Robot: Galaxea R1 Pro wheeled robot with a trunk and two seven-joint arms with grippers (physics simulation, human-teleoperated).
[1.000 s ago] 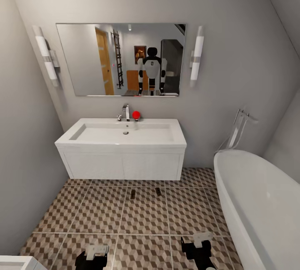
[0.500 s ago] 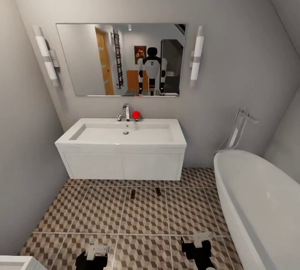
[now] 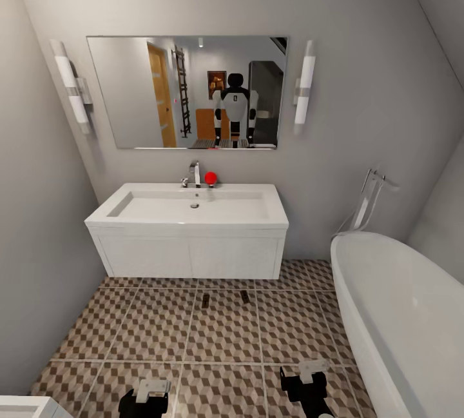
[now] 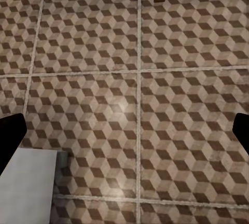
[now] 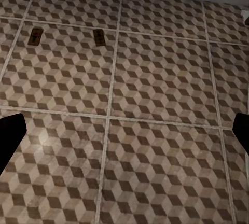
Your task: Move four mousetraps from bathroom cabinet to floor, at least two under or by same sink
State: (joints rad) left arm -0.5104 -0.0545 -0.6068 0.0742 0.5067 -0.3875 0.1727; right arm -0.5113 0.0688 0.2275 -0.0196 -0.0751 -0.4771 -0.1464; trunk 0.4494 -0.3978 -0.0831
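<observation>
Lying on bathroom floor [image 3: 154, 334] just in front of sink [image 3: 193, 208]: two mousetraps [image 3: 205, 300], side by side. Left pincer [image 4: 124, 130] & right pincer [image 5: 124, 130] both spread apart, empty.

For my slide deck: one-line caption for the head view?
Two mousetraps lie on the patterned floor before the white sink, bathtub alongside.

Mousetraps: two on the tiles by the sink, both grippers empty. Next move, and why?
Probably turn back for the cabinet. Two mousetraps lie on the bathroom floor before the sink; left gripper and right gripper are open, empty.
</observation>
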